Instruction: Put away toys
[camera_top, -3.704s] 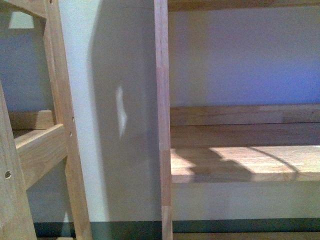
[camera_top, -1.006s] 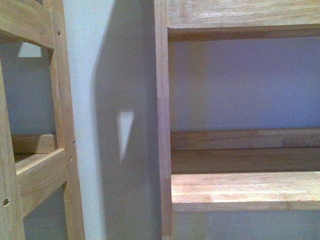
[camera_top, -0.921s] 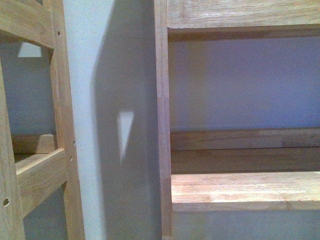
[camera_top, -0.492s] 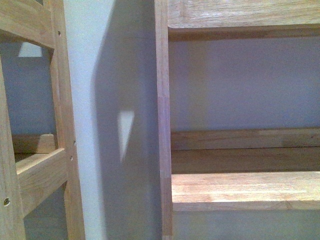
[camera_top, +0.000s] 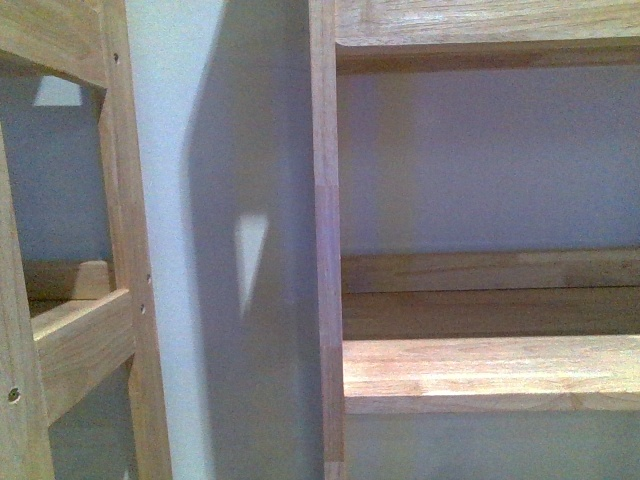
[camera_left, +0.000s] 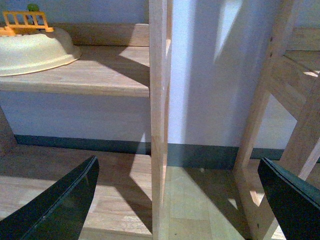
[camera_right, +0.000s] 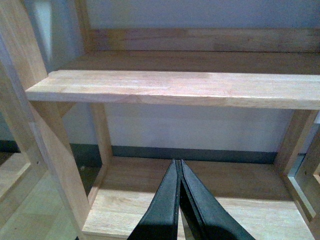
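The toys are out of view in the front and right wrist views. My left gripper (camera_left: 177, 200) is open, its dark fingers (camera_left: 60, 205) spread wide low over a wooden floor board, and a wooden upright post (camera_left: 158, 115) shows between them further off. My right gripper (camera_right: 178, 164) is shut with nothing between its fingers. It points into the bottom bay of a wooden shelf unit (camera_right: 180, 87), above the lowest board (camera_right: 235, 200). Neither arm shows in the front view.
A cream dome-shaped object (camera_left: 35, 47) with an orange fence-like piece (camera_left: 25, 21) on top sits on a low shelf (camera_left: 95, 77). The front view faces a wooden upright (camera_top: 325, 240), a bare shelf board (camera_top: 490, 372), a ladder-like frame (camera_top: 70, 330) and a pale wall (camera_top: 220, 200).
In the front view the shelf boards sit slightly higher than half a second ago. The shadows that lay on the shelf 3.7 s ago are gone.
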